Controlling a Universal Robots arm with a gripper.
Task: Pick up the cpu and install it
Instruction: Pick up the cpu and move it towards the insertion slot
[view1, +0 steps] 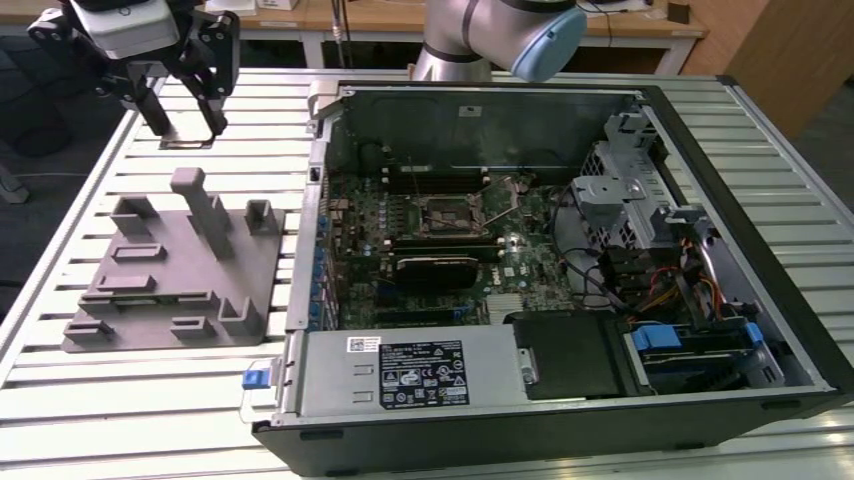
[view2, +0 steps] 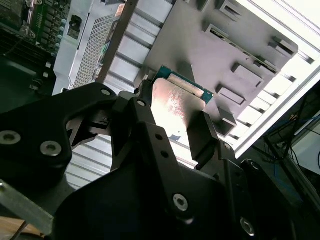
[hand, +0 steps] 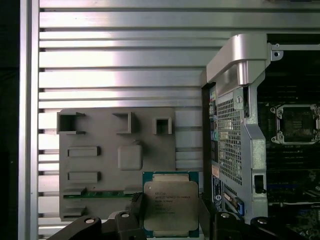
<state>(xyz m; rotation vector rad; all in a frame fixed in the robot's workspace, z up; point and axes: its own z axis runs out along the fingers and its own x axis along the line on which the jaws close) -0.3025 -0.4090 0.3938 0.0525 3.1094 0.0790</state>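
Bare slats of the counter (view1: 134, 420) run between the open computer case (view1: 534, 440) and the grey holder (view1: 134, 305) by the edge at the exterior view's left. Above the far corner there, the gripper (view1: 187, 128) hangs pointing down, clamping the cpu (hand: 171, 207) by two opposite edges, clear of the holder.

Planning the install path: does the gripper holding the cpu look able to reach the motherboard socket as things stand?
Probably yes. The case lies open and nothing shows above the socket. The gripper, jaws shut on the cpu, hangs outside the case, by the grey holder.
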